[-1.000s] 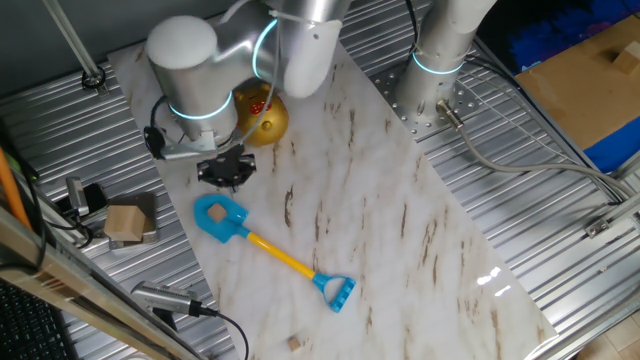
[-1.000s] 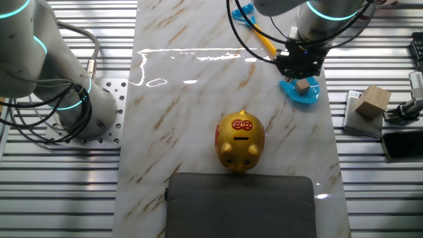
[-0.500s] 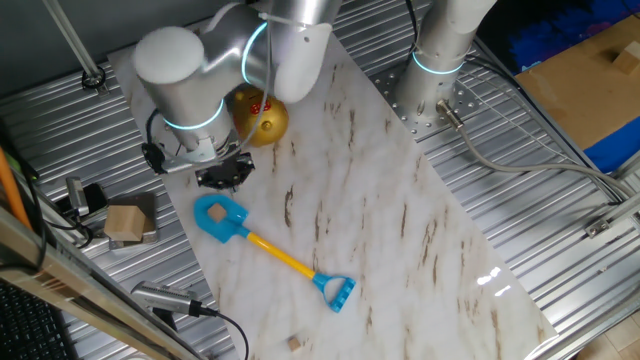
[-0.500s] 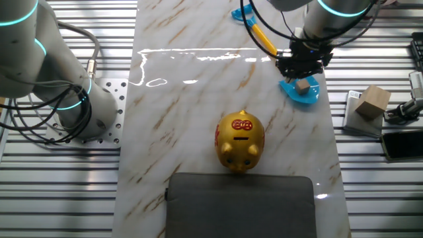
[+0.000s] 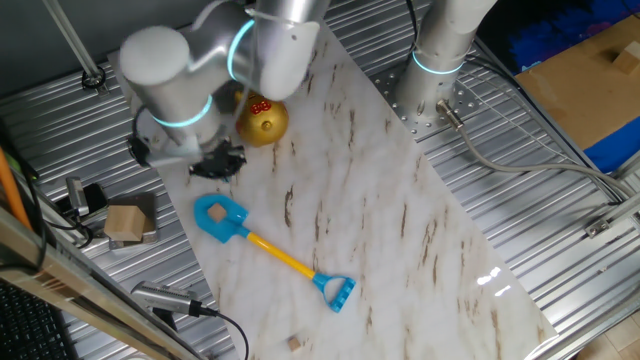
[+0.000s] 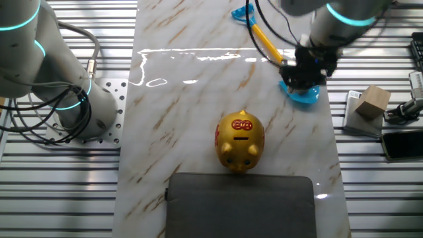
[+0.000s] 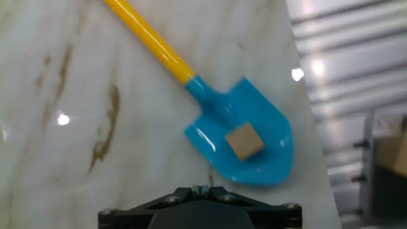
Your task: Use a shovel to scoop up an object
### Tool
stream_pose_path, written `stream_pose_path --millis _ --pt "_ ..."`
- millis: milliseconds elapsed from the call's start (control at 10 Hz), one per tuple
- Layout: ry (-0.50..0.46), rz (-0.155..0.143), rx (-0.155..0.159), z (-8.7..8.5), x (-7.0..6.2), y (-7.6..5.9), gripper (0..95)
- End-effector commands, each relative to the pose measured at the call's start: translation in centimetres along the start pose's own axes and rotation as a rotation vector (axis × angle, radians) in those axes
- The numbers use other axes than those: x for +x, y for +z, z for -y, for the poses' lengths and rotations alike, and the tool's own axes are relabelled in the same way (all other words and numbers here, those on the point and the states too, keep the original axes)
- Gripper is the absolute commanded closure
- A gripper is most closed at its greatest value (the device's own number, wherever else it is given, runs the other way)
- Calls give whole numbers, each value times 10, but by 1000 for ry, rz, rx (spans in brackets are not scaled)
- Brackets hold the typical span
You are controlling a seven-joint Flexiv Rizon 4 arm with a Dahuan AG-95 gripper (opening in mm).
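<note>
Tan and tiny, the wooden cube (image 7: 245, 141) sits on the light-blue plastic blade of my toy shovel (image 5: 221, 217), which lies flat on the marble tabletop (image 5: 400, 200). My black two-finger gripper (image 5: 217, 165) hangs just beside the blade; its fingers are closed.

Robot lab — marble-look board (image 5: 400, 200) on ribbed metal table (image 5: 520, 190).

the shovel (image 5: 268, 250) lies flat on the marble table (image 5: 400, 230).
</note>
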State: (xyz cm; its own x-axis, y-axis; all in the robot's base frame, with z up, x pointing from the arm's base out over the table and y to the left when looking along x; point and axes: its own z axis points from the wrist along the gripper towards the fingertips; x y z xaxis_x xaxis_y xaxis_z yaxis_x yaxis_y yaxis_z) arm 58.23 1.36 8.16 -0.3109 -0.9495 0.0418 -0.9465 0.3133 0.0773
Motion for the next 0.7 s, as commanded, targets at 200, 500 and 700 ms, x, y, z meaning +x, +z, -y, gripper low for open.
stream_pose_path --millis 200,500,700 --pt "-35 43 15 31 47 7 950" --pt "-36 47 15 29 54 6 950" --pt "-49 55 9 28 54 6 950"
